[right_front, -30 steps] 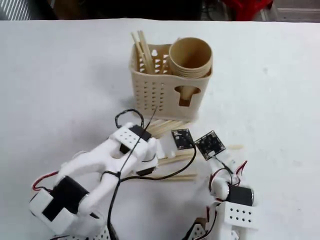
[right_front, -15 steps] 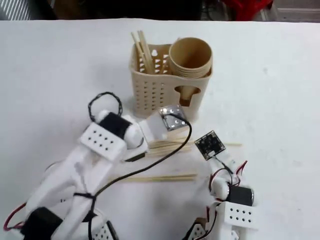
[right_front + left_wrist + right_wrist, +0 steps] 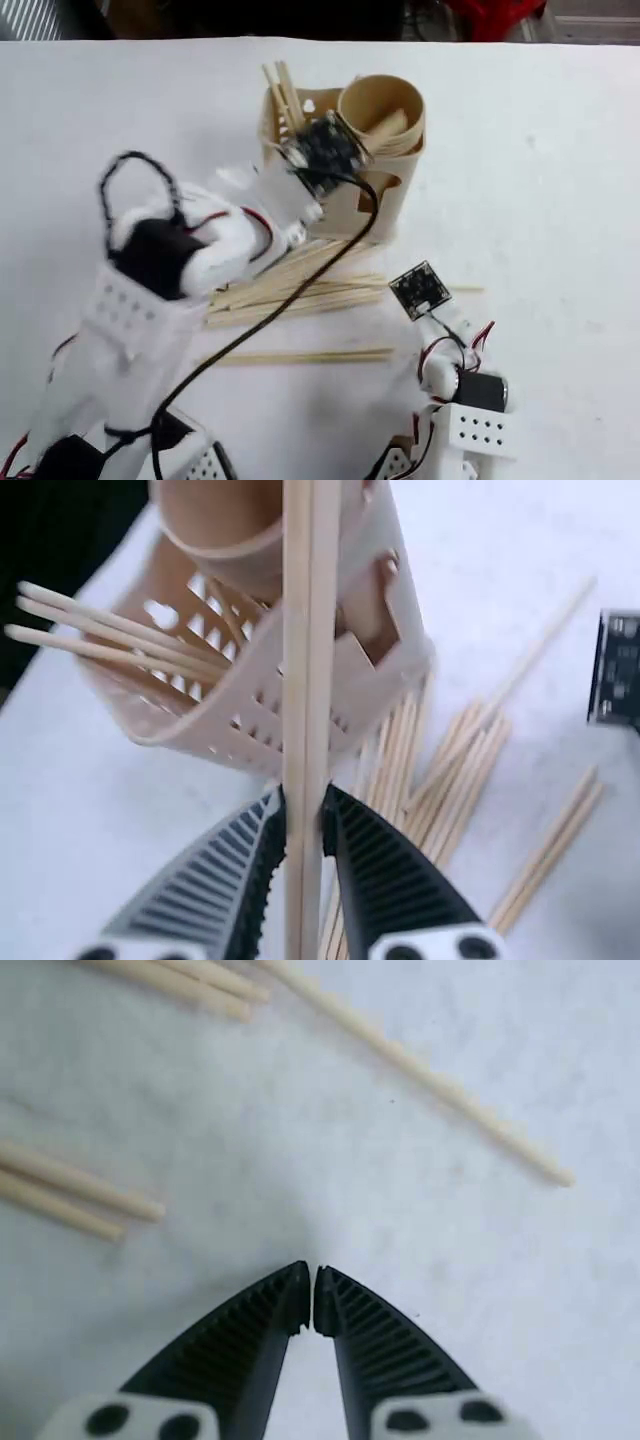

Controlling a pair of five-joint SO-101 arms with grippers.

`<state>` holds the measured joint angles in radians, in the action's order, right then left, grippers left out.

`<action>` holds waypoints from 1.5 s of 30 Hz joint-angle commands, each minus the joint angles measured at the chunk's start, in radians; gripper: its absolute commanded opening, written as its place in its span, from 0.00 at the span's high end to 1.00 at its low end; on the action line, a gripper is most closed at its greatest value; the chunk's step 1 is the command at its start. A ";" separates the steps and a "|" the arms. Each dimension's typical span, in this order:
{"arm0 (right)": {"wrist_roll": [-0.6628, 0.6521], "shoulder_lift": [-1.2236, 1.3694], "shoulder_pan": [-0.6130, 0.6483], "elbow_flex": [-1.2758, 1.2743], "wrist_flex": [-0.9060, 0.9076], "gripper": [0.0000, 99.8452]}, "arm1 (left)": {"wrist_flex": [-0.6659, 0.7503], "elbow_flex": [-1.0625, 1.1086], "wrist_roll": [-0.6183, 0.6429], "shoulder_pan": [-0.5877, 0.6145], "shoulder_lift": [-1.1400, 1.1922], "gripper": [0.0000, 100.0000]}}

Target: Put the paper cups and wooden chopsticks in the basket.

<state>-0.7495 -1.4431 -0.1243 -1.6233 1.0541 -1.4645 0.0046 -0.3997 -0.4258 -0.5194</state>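
Left arm has come up off the table (image 3: 120,120) in the last second. It was down at the loose pile (image 3: 300,292) in front of the basket (image 3: 385,205), and now its wrist hangs over the basket's near rim. Left gripper (image 3: 303,802) is clamped on a held pair (image 3: 305,620) of chopsticks, jaws tight against both sides of the wood. The held pair runs straight out from the claw, across the basket wall and over the paper cups (image 3: 385,100). In the high view a pale strip lies across the cup mouth; I read that as the far end of the held pair, but I'm not certain. So the pick worked, and this looks like the carry, close to the drop. Concern: the tips point at the cup side, not at the compartment where the standing chopsticks (image 3: 283,88) lean. I would swing toward that side before letting go. Basket and cups have held their place. The loose pile now lies fanned out, uncovered since the arm lifted. The separate pair (image 3: 300,356) nearer the arm bases has not shifted. Right gripper (image 3: 308,1295) is unmoved, tips together on nothing, just above bare table. Cups look done; many chopsticks are left, so several more trips.
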 commanded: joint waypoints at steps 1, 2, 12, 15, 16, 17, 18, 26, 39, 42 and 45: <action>-0.014 -0.008 -0.005 0.003 0.008 0.98 | 0.061 -0.184 0.081 0.008 -0.033 0.98; -0.014 -0.008 -0.005 0.003 0.008 0.98 | 0.094 -0.204 0.103 0.008 -0.033 0.98; -0.014 -0.008 -0.007 0.003 0.008 0.98 | 0.733 -0.012 0.256 0.068 -0.028 0.98; -0.014 -0.008 -0.007 0.003 0.008 0.98 | 0.856 0.043 0.265 0.113 0.016 0.98; -0.014 -0.008 -0.007 0.003 0.008 0.98 | 0.876 0.051 0.287 0.130 0.042 0.98; -0.014 -0.008 -0.007 0.003 0.008 0.98 | 0.890 0.049 0.322 0.145 0.074 0.98; -0.014 -0.008 -0.007 0.003 0.008 0.98 | 0.902 0.043 0.362 0.159 0.105 0.98; -0.014 -0.008 -0.007 0.002 0.008 0.98 | 0.895 -0.060 0.595 0.239 0.344 0.97; -0.014 -0.008 -0.005 0.002 0.008 0.98 | 0.812 -0.066 0.597 0.239 0.369 0.92; -0.014 -0.008 -0.005 0.002 0.008 0.98 | 0.812 -0.066 0.597 0.239 0.369 0.90; -0.014 -0.008 -0.004 0.002 0.008 0.98 | 0.812 -0.066 0.597 0.239 0.369 0.91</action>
<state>-0.7495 -1.4431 -0.1243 -1.6264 1.0541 -0.6498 -0.0046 0.1834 -0.1972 -0.1419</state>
